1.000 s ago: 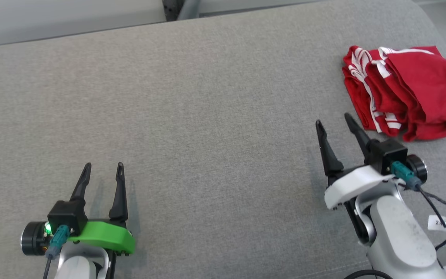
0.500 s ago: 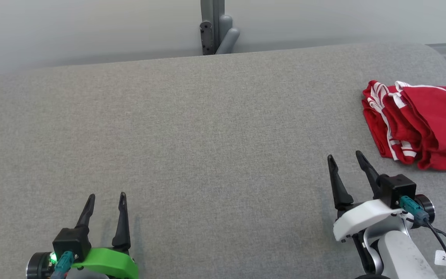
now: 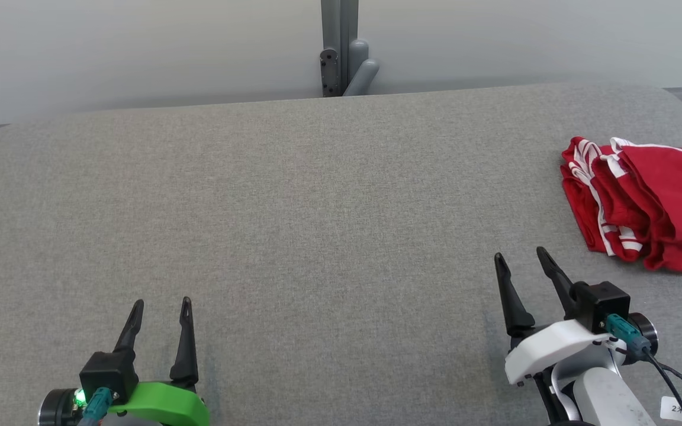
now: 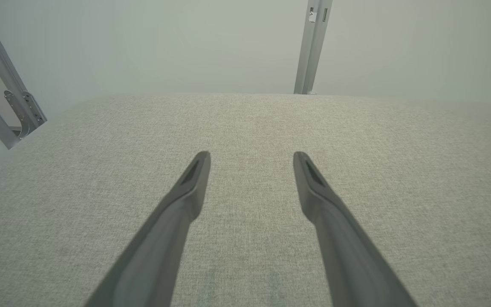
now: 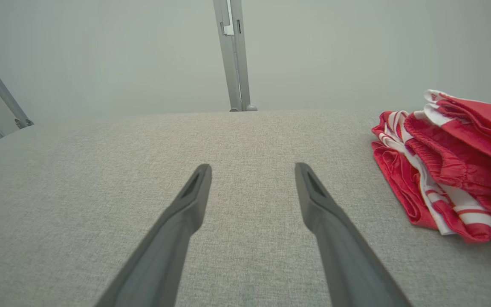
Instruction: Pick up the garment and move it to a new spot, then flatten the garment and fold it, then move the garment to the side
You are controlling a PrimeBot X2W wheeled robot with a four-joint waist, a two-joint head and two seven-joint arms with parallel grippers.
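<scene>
The garment (image 3: 649,201) is red with white stripes and lies folded in a loose pile at the far right of the grey fabric surface; the right wrist view has the garment (image 5: 450,170) at its right side. My right gripper (image 3: 520,256) hovers open a little to the left of and nearer than the pile, touching nothing; its fingers (image 5: 186,204) frame bare fabric. At the lower left my left gripper (image 3: 161,303) is open and empty over bare cloth, and its fingers (image 4: 190,187) point toward the far edge.
The grey padded surface (image 3: 293,225) has rounded far corners and ends at a pale wall. A grey metal post with a bracket (image 3: 341,53) stands behind the far edge. Another slanted metal strut (image 4: 7,102) stands off the left corner.
The head camera has tilted up, so the whole picture slid down and the wall and post came into view. Both grippers stay open; the right one drew back a little from the garment.
</scene>
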